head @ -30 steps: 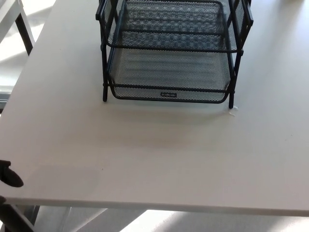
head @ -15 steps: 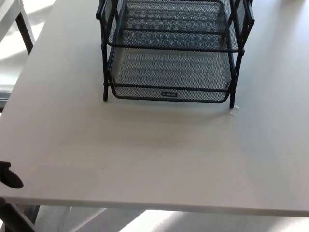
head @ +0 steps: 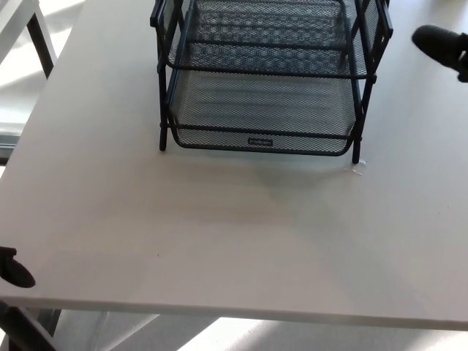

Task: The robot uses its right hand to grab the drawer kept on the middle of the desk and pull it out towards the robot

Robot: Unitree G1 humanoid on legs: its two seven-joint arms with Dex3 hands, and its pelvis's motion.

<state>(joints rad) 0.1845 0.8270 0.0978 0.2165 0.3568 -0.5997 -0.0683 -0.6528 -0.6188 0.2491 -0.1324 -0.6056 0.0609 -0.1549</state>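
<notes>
A black wire-mesh drawer rack point(head: 162, 110) stands at the far middle of the white desk point(head: 234, 241). Its lower drawer point(head: 263, 110) sits inside the frame, its front rim carrying a small label point(head: 260, 142). Above it lies an upper mesh drawer point(head: 267, 36), also pushed in. A black part of my right hand point(head: 441, 47) shows at the upper right edge, to the right of the rack and apart from it. At the lower left edge, by the desk's front corner, a small piece of my left hand point(head: 14, 269) is visible.
A tiny white scrap point(head: 357, 170) lies on the desk by the rack's front right foot. Another white table with a dark leg point(head: 40, 44) stands beyond the desk's left edge. The desk's front edge runs along the bottom of the picture.
My right hand has come into view at the upper right edge. The whole picture has shifted slightly, so the camera moved. The rack and its drawers have not changed.
</notes>
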